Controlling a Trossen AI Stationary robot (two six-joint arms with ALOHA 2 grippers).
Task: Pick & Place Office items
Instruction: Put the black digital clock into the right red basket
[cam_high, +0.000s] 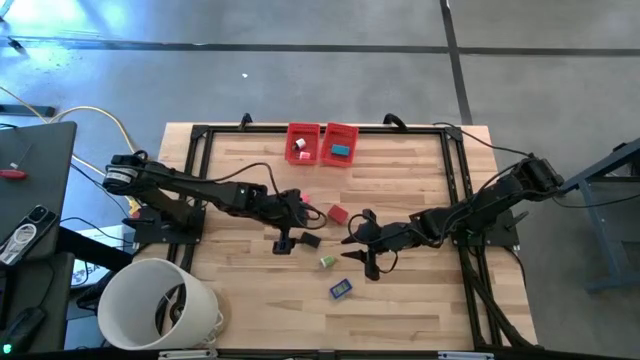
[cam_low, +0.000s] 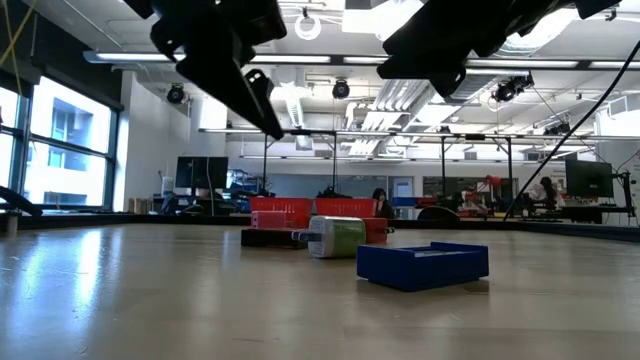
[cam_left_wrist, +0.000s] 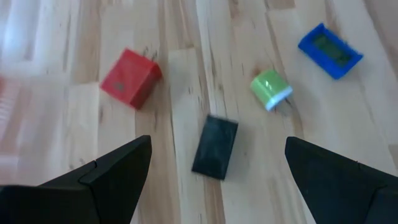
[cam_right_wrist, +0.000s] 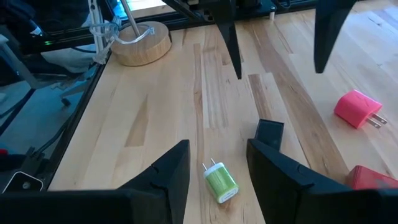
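Small office items lie loose on the wooden table: a black piece (cam_left_wrist: 215, 147), a red one (cam_left_wrist: 130, 78), a green plug-like one (cam_right_wrist: 221, 182), a dark blue tray-like one (cam_low: 423, 265) and a pink one (cam_right_wrist: 356, 109). My left gripper (cam_high: 298, 225) hovers open above the black piece, which lies flat below the gap between its fingers. My right gripper (cam_high: 356, 250) hangs open over the table's middle. It points toward the table's left edge, and the green piece (cam_high: 327, 262) lies on its side just ahead of its fingers. Neither gripper touches anything.
Two red bins (cam_high: 303, 143) (cam_high: 341, 143) stand side by side at the table's far edge, the left one with two small pieces inside, the right one with one. A lamp with a big white shade (cam_high: 160, 305) stands at the near left corner. A black frame (cam_high: 200, 190) runs along the table's sides.
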